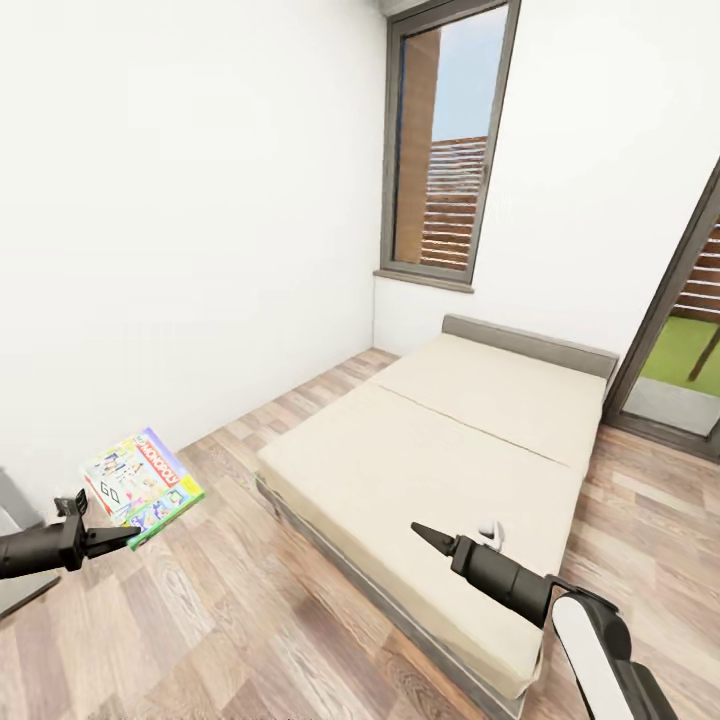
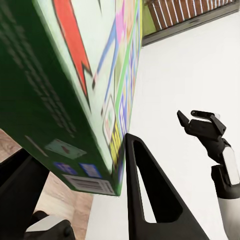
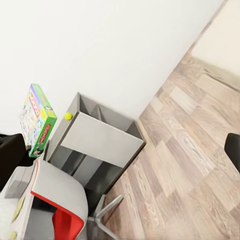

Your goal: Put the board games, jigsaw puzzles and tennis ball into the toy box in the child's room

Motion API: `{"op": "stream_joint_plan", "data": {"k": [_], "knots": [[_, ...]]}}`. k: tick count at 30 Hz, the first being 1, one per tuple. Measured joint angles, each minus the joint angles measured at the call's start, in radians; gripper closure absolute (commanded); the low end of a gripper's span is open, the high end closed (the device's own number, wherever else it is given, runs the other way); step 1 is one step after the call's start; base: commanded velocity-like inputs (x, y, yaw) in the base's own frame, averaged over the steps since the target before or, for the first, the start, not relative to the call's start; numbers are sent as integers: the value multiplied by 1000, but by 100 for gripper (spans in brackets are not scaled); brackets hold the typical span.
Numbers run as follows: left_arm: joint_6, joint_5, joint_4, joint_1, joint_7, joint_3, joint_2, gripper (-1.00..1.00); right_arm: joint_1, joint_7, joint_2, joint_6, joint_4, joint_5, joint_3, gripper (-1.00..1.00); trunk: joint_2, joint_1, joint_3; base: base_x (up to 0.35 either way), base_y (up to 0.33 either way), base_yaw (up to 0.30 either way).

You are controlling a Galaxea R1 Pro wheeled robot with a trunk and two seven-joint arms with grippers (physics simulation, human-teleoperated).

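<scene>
A board game [image 1: 140, 485] with a white cover, red logo and green edges hangs tilted above the wood floor at the left, with my left gripper [image 1: 125, 540] shut on its lower edge. In the left wrist view the box [image 2: 65, 85] sits between the black fingers [image 2: 150, 200]. My right gripper [image 1: 420, 530] hovers open over the near end of the bed [image 1: 430, 450], nothing in it; it also shows as [image 2: 192, 116]. The tennis ball [image 3: 68, 116] rests on the table's dark grey section [image 3: 100, 135], next to the held game [image 3: 37, 120]. The toy box and jigsaw puzzles are out of view.
A white wall runs along the left, with a tall grey-framed window [image 1: 445, 150] at the back and a glass door [image 1: 680, 340] at the right. A red and white chair [image 3: 55, 200] stands by the table. Wood floor [image 1: 230, 600] lies between bed and wall.
</scene>
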Motion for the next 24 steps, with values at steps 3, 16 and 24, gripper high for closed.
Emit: {"op": "stream_joint_plan", "data": {"k": [3,16,24], "knots": [[0,0,0,0,0,0,0,100,0,0,0,-1,0,0,0,-100,21,-12,9,0,0,287],[0,0,0,0,0,0,-2,100,0,0,1,-1,0,0,1,-100,112,-61,50,0,0,287],[0,0,0,0,0,0,-7,100,0,0,1,-1,0,0,1,-100,168,-92,75,0,0,287]]}}
